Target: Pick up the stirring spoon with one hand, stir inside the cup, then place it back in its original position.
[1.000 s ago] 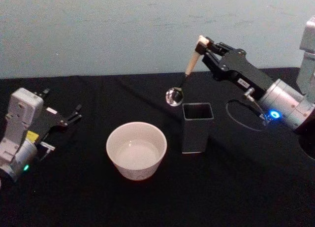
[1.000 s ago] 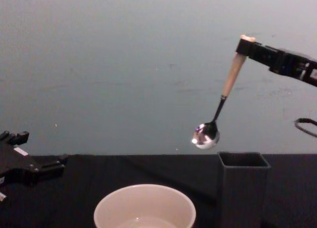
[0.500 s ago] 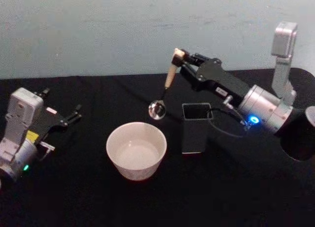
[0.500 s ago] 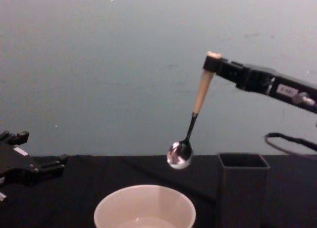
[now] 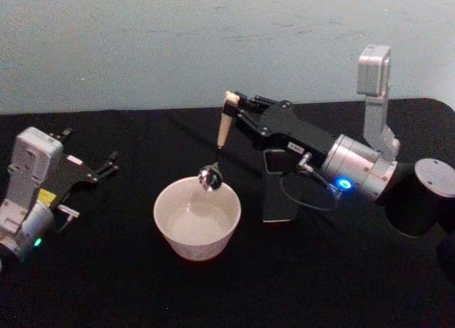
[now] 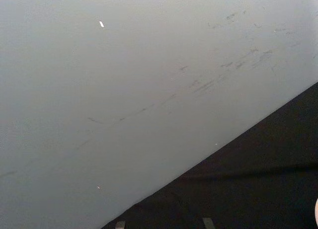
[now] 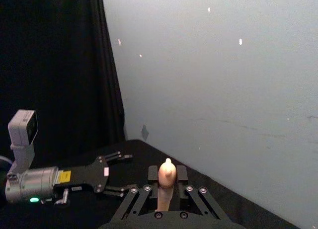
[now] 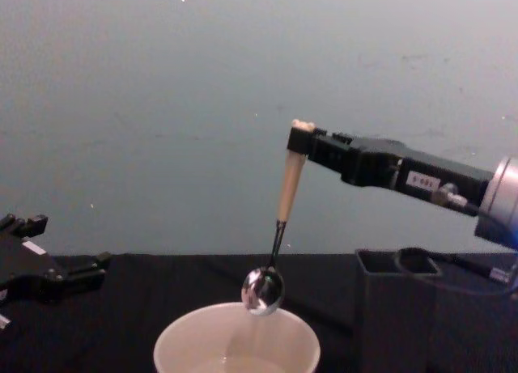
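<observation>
1. My right gripper (image 5: 233, 106) is clamped on the stirring spoon (image 5: 221, 132), fingers closed on the handle just under the bear head
2. The spoon hangs tilted, bowl down, at the far rim of the cup (image 5: 195, 246); whether they touch I cannot tell
3. The dark grey holder (image 5: 277, 200) stands just right of the cup, under my right arm
4. My left gripper (image 5: 89, 149) is parked at the far left over the black table (image 5: 106, 285), fingers spread, holding nothing

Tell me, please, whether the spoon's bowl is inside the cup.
At the rim, not down inside: the spoon hangs from the right end effector, bowl overlapping the far rim of the cup.
</observation>
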